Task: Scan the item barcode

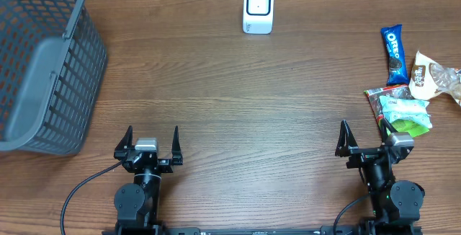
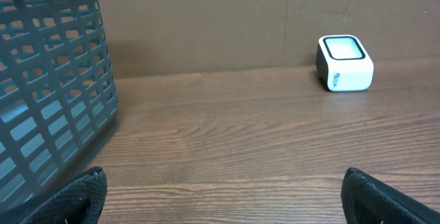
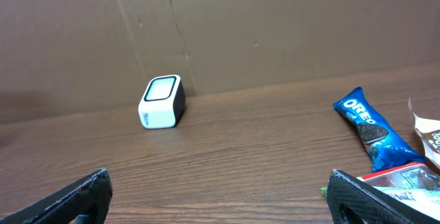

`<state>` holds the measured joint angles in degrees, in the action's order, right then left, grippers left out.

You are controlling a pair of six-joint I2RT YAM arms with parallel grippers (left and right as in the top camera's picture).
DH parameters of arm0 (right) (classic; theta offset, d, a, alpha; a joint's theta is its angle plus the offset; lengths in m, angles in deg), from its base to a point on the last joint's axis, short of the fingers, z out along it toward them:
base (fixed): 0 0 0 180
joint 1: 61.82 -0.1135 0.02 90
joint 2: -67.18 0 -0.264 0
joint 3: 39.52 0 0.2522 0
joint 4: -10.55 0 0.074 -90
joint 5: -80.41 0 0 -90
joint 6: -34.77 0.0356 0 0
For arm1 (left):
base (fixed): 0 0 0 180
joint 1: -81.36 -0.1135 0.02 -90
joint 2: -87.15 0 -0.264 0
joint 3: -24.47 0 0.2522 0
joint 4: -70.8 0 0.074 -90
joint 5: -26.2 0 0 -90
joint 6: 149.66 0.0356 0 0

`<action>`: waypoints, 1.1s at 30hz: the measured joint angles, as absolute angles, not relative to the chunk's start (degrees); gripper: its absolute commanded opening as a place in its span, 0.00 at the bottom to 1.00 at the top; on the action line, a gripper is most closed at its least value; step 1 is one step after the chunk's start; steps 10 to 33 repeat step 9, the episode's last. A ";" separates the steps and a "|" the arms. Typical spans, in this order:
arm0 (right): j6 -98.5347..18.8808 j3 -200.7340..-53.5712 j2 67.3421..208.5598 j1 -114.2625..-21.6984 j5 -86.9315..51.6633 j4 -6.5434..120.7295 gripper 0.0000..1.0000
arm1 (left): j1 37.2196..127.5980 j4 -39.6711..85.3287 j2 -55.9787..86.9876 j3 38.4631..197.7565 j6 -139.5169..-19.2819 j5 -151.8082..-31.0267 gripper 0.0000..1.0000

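A white barcode scanner (image 1: 258, 9) with a glass top stands at the table's far middle; the left wrist view (image 2: 345, 62) and the right wrist view (image 3: 162, 102) both show it. Several snack packets lie at the right: a blue Oreo pack (image 1: 394, 53) (image 3: 371, 133), a beige bag (image 1: 432, 76) and a green-and-white packet (image 1: 405, 114). My left gripper (image 1: 153, 130) (image 2: 223, 183) rests open at the near left, with nothing between its fingers. At the near right, my right gripper (image 1: 365, 130) (image 3: 218, 179) is open and holds nothing, its right finger close to the packets.
A grey plastic basket (image 1: 43, 69) (image 2: 48, 80) fills the far left corner. A brown cardboard wall (image 3: 275, 31) runs along the back of the table. Bare wooden tabletop (image 1: 238, 105) lies between the grippers and the scanner.
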<state>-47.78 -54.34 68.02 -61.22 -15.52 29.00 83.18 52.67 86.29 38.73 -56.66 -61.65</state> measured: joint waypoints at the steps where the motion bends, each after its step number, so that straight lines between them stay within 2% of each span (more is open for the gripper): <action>1: -47.76 -54.34 68.02 -61.22 -15.52 29.00 1.00 | 83.18 52.67 86.29 38.73 -56.66 -61.65 1.00; 33: -47.78 -54.34 68.02 -61.22 -15.52 29.00 1.00 | 83.18 52.67 86.29 38.73 -56.66 -61.65 1.00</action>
